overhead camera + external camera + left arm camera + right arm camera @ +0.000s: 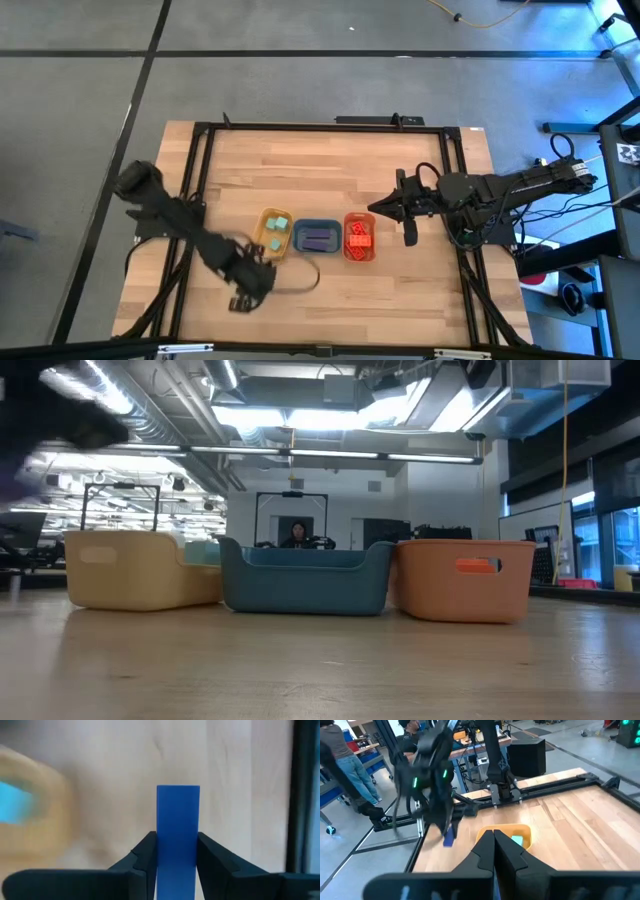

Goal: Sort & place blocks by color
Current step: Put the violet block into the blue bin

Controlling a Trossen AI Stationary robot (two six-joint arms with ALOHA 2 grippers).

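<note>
The left pincer [252, 285] hangs over the wooden surface [330, 170] at about 7 o'clock from the yellow tray [273, 233], clamped on a purple bar [178, 835] that stands up between its fingers [141, 857]; the right wrist view shows the same bar [449, 837] dangling from it above the surface, clear of the tray. Three trays sit in a row, touching: yellow, then blue tray [317, 238], then orange tray [359, 238] toward 3 o'clock. Mint-green cubes [277, 231] lie in the yellow tray, purple bars [318, 239] in the blue, orange-red bricks [358, 236] in the orange. The right pincer [410, 238] waits just at 1 o'clock of the orange tray, fingers pressed together on nothing. A person [296, 534] sits far behind.
</note>
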